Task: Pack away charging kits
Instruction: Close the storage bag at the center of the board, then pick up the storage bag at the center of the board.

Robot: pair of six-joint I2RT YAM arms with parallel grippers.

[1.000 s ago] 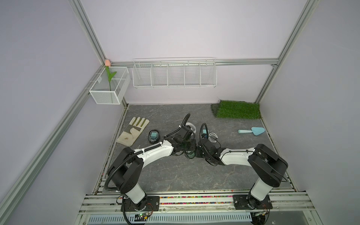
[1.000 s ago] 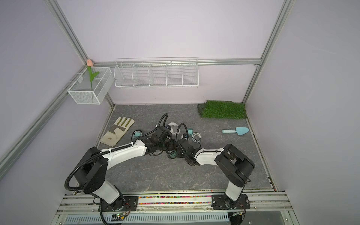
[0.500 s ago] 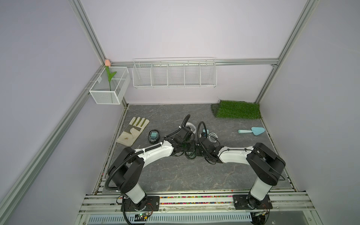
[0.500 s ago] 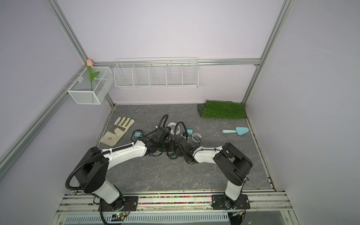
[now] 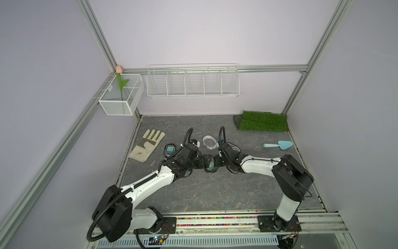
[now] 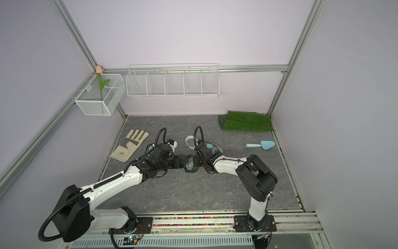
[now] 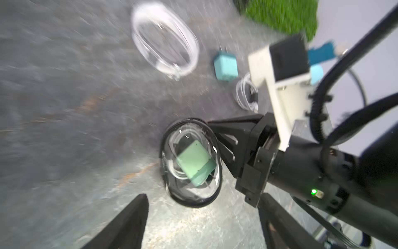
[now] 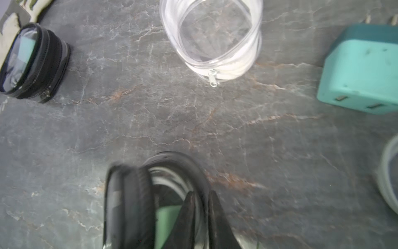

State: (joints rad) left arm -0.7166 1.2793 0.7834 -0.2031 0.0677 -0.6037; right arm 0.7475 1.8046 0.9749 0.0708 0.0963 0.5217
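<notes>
Right claw (image 8: pixel 201 195): clenched on the rim of the black-rimmed case (image 7: pixel 162 151), a finger on either side of it, reaching in from 3 o'clock.
Left claw (image 7: pixel 202 200): released, with the jaws wide apart. It faces the same case from 9 o'clock and touches nothing that shows.
Case in hand: mid-counter (image 5: pixel 215 194), between the two claws.
Contents: the green adapter (image 7: pixel 193 161) and the white cable (image 7: pixel 183 132) coiled round it are both inside.
Lid (image 8: pixel 129 204): ajar in the right wrist view. The zip has not been run, and I cannot find its pull.
Step in hand: most likely shutting and zipping this case.
Doing it well: hold the right pinch steady and low so the case cannot spin. Press the lid flat first and check that no cable strand crosses the zip line. Find the pull before closing the left claw on it, then draw it along the curve rather than straight across.
At 10 o'clock: second black-rimmed case (image 5: pixel 169 149), zipped over a teal block, beside the glove (image 5: pixel 147 145).
At 12 o'clock: clear case (image 5: pixel 209 142), closed and empty.
At 1 o'clock: loose teal adapter (image 7: pixel 226 66) and loose coiled cable (image 7: pixel 245 94), both unpacked.
</notes>
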